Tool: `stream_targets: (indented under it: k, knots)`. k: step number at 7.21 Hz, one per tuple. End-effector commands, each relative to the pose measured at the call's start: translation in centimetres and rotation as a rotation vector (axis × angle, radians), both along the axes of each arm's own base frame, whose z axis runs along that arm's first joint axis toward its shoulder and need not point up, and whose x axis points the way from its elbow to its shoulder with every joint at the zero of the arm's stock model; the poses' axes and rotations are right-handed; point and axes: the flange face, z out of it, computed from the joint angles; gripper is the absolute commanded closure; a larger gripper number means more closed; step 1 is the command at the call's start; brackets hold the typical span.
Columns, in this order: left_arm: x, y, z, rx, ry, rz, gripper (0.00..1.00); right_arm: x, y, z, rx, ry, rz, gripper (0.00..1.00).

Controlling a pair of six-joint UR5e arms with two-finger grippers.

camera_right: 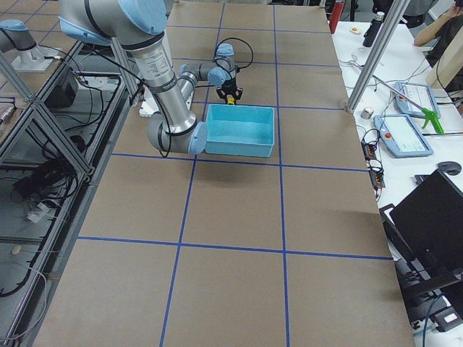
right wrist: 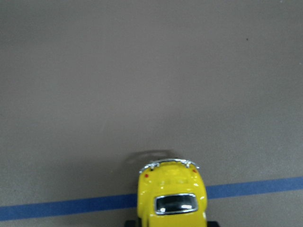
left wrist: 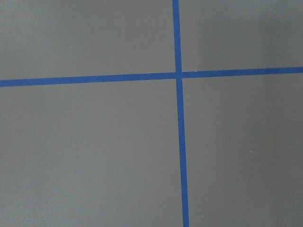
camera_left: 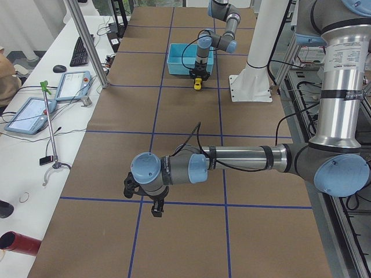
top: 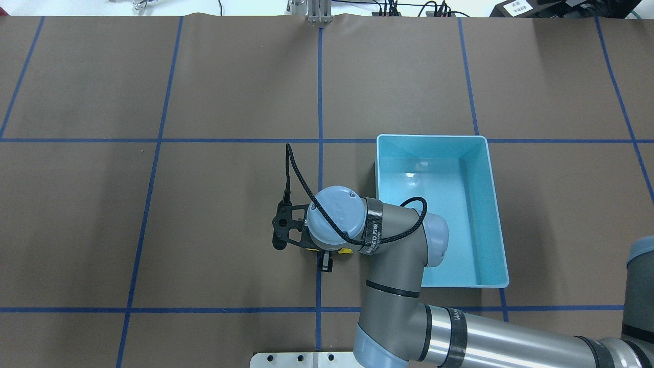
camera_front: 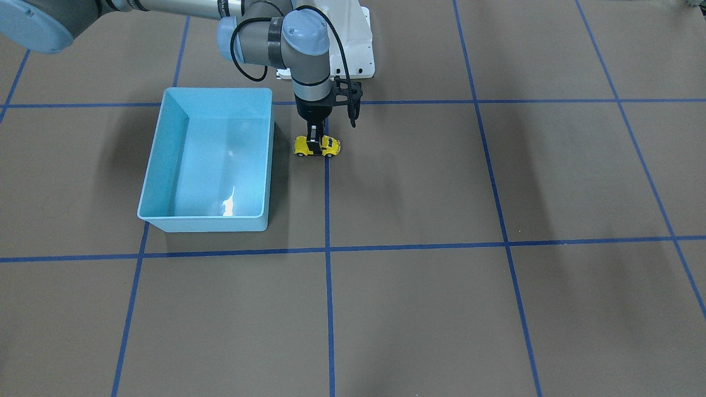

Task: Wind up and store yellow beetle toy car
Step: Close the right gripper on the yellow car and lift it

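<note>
Yellow beetle toy car (camera_front: 316,146) down on the brown counter (camera_front: 441,182), wheels astride a blue tape line (camera_front: 327,193), just beside the light-blue bin (camera_front: 209,224) and outside it. Clamped across the middle by the right gripper (camera_front: 313,138), pointing straight down, one dark finger over the near side. From the right wrist: rear window, chrome bumper, tape beneath. Left gripper (camera_left: 156,211) well apart, low over a tape crossing; spread or closed, impossible to tell.
</note>
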Motion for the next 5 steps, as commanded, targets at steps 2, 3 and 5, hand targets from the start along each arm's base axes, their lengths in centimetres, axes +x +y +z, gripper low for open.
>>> stream_targets:
  k: [2,3,5]
  knots:
    - [0.0,0.0,0.0,-0.001,0.001,-0.001,0.0,3.6,0.2,-6.2,-0.01,-0.045,0.016,1.0]
    - [0.0,0.0,0.0,-0.001,-0.001,-0.001,0.0,7.1,-1.8,-8.1,-0.033,-0.029,0.033,1.0]
    - [0.0,0.0,-0.1,-0.001,-0.001,-0.001,0.0,15.6,-3.2,-10.3,-0.016,0.029,0.002,1.0]
